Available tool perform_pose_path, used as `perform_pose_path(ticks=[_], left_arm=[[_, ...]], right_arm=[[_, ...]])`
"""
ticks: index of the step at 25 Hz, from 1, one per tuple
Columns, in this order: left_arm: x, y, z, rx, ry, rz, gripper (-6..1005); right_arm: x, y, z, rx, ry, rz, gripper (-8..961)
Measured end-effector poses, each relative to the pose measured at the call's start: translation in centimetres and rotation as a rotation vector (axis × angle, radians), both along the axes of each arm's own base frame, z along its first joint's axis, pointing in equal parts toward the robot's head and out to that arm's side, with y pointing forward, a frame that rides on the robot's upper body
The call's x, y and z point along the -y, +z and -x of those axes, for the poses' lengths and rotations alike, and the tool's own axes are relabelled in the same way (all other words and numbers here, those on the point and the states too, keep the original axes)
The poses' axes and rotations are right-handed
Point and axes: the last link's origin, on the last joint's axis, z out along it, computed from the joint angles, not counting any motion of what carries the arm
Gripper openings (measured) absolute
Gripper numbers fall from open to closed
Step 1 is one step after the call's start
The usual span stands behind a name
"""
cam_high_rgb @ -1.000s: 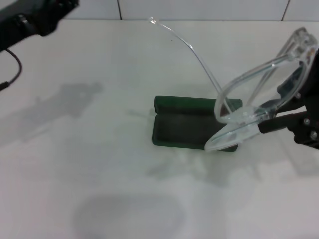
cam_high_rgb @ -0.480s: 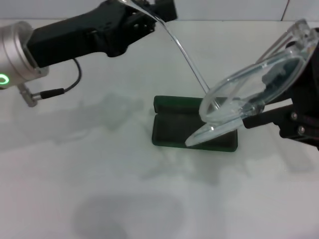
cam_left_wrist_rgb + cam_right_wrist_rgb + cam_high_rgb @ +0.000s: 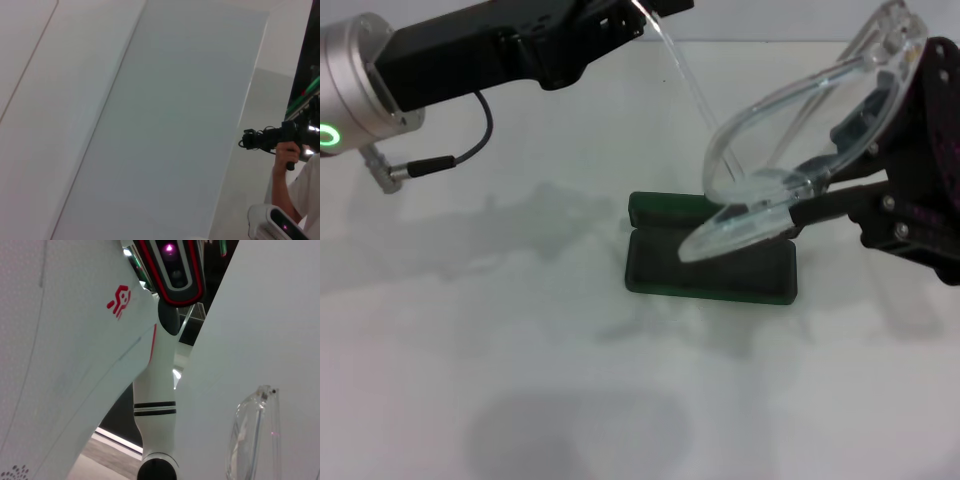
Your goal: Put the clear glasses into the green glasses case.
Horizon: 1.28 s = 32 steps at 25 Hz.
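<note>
Head view shows the right gripper (image 3: 840, 200) at the right edge, its fingers pinched on the frame of the clear glasses (image 3: 790, 160), which hang tilted in the air above the right half of the green glasses case (image 3: 710, 260). The case lies open on the white table (image 3: 520, 350), with free surface on all its sides. One thin temple arm rises toward the left gripper (image 3: 645, 12) at the top edge; I cannot tell how its fingers stand. Compared with half a second ago, the glasses sit a little higher and farther left, and the left arm has reached farther right, close to the temple tip.
</note>
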Motion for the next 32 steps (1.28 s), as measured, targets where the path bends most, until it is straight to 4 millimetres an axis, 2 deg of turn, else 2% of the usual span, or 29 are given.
perform_pose_path(ticks=[16, 23, 32], left_arm=[[0.0, 0.3, 0.2, 0.011, 0.005, -0.015, 64], [0.8, 1.0, 0.1, 0.060, -0.033, 0.000, 64], [1.8, 0.8, 0.2, 0.072, -0.071, 0.038, 65]], right_arm=[[-0.1, -0.2, 0.0, 0.002, -0.003, -0.001, 49], [0.0, -0.1, -0.4, -0.007, -0.015, -0.003, 49], [0.1, 0.0, -0.6, -0.012, -0.023, -0.005, 49]])
